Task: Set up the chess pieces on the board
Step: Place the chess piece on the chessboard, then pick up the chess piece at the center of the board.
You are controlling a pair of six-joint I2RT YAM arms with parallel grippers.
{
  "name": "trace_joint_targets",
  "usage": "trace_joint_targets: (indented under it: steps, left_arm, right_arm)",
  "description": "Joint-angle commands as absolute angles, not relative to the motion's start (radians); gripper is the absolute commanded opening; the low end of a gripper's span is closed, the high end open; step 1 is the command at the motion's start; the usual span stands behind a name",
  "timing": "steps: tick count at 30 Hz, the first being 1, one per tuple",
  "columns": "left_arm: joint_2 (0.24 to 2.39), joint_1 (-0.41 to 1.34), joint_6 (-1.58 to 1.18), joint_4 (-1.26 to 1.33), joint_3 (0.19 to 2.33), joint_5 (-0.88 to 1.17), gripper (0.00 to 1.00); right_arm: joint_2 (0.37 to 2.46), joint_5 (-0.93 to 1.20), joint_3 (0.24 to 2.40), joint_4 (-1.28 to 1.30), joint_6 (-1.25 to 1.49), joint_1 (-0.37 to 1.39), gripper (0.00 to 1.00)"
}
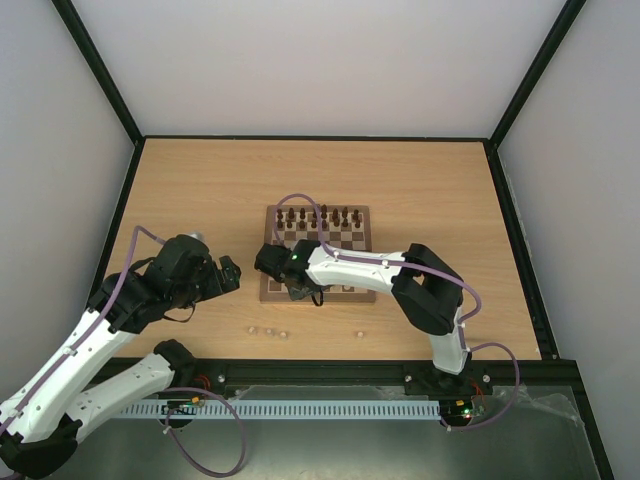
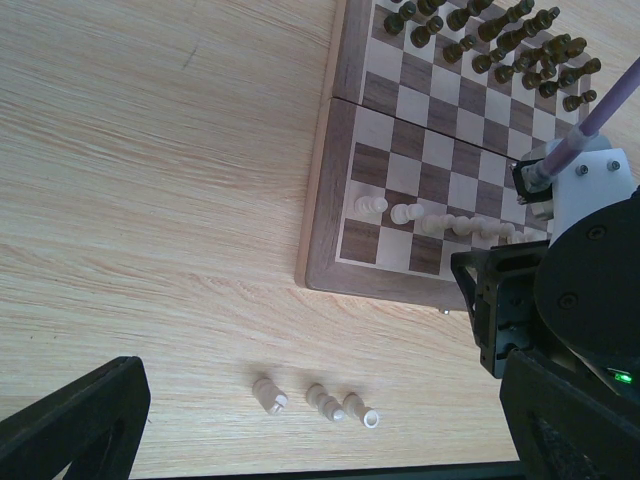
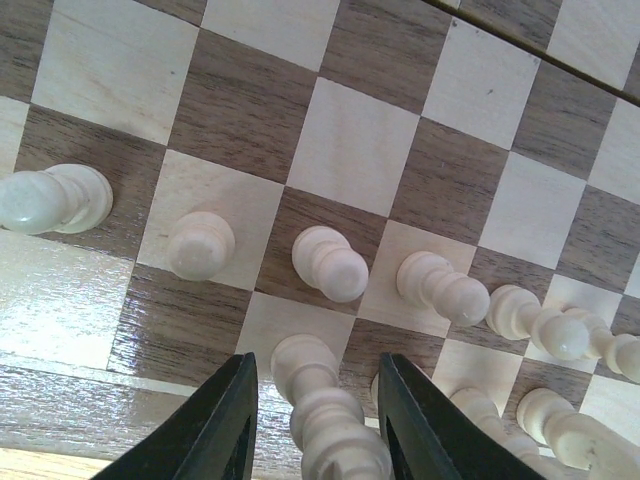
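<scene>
Board (image 1: pixel 318 253): mid-worktop, nearer the near edge.
Dark chess pieces (image 1: pixel 318 217): ranked on its far two rows.
Cream pawns (image 3: pixel 330 262): a row along its near side.
Right gripper (image 3: pixel 315 365): over the board's near-left corner, fingers apart either side of a tall cream piece (image 3: pixel 325 425), with a gap showing on one side.
Left gripper (image 1: pixel 232 273): just off the board's left edge, spread wide, nothing between.
Loose cream pieces (image 2: pixel 315 400): lying on the worktop (image 1: pixel 200 180) by the near edge.

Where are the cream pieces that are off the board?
Three cream pieces sit clustered on the table just in front of the board's near-left corner; the top view shows a fourth alone further right.
</scene>
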State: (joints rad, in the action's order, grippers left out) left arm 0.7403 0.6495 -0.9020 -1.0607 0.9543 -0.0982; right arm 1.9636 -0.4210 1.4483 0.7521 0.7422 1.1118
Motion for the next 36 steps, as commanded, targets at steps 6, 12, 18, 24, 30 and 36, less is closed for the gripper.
trace_joint_targets:
  steps: [6,12,18,24,30,36]
  left_arm:
    - [0.735,0.644,-0.896,-1.055,0.945,-0.1,0.99]
    - [0.739,0.644,-0.896,-1.054,0.949,-0.099,0.99]
    - [0.751,0.645,-0.891,-1.061,0.955,-0.092,0.99]
    - [0.743,0.645,-0.895,-1.076,0.971,-0.091,0.99]
    - [0.726,0.644,-0.907,-1.107,1.018,-0.094,0.99]
    - [0.71,0.644,-0.914,-1.131,1.035,-0.091,0.99]
  right_arm:
    - [1.892,-0.463,1.53,0.846,0.75,1.106,0.34]
    - [1.846,-0.481,1.642,0.946,0.761,1.106,0.35]
    - [1.731,-0.38,1.694,1.019,0.753,1.135,0.46]
    - [1.631,-0.162,1.533,0.929,0.765,1.225,0.58]
    - [1.66,-0.11,1.433,0.856,0.766,1.34,0.59]
    - [1.766,-0.094,1.432,0.789,0.776,1.382,0.53]
